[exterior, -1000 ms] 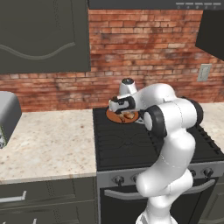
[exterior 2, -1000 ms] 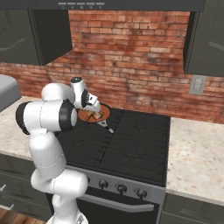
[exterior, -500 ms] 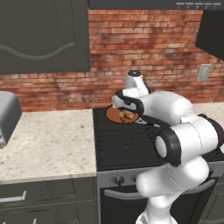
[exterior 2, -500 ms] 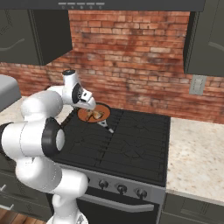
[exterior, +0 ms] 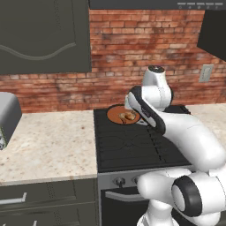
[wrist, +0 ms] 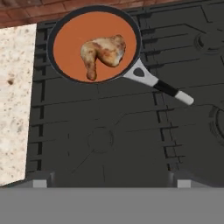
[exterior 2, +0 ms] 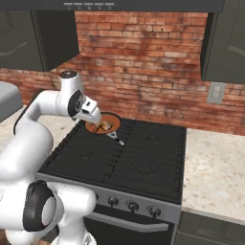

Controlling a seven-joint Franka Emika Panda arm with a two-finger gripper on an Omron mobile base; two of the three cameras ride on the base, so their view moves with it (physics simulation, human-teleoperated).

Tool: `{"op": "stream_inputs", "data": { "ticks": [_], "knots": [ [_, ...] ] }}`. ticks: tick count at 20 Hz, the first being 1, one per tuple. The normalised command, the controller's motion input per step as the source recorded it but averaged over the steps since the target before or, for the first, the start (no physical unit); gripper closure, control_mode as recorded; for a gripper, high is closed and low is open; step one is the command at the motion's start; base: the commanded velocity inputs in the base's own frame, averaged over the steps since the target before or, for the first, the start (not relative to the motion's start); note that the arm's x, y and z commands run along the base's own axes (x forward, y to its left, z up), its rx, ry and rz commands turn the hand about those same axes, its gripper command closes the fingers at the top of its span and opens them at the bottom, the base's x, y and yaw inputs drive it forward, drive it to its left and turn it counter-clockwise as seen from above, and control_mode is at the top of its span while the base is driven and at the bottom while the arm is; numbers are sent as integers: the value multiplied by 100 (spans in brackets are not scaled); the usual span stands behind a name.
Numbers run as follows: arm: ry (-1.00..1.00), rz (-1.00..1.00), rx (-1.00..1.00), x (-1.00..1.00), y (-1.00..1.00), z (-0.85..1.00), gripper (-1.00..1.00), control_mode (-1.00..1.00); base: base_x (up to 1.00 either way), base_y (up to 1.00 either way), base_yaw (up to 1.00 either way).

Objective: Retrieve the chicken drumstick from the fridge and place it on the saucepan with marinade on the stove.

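Observation:
The chicken drumstick (wrist: 103,52) lies golden-brown in the orange marinade (wrist: 70,43) of the round dark saucepan (wrist: 57,65). The pan sits on the back left burner of the stove (wrist: 109,131), with its pale-tipped handle (wrist: 175,92) pointing out over the grates. My gripper (wrist: 111,180) hovers above the cooktop, back from the pan, open, with nothing between its fingers. From the base views the drumstick (exterior: 129,116) (exterior 2: 106,125) rests in the pan just beyond my hand (exterior 2: 91,114). The fridge is out of view.
Speckled stone counter flanks the stove on the left (exterior: 48,145) and right (exterior 2: 215,162). A grey appliance (exterior: 6,117) stands at the far left. Brick wall (exterior 2: 158,62) rises behind, dark cabinets (exterior: 44,35) hang above. Knobs (exterior 2: 133,206) line the stove front.
My arm has swung and folded lower, its elbow now in front of the stove. The hand has drawn back from the pan. The drumstick stays in the marinade.

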Motion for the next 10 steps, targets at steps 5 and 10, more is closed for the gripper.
{"op": "stream_inputs", "data": {
  "ticks": [5, 10],
  "knots": [
    [11, 0, 0, -98, 0, 56, -100, -100, 0, 0, 0],
    [0, 2, 0, -100, 0, 15, -100, -100, 0, 0, 0]
  ]
}}
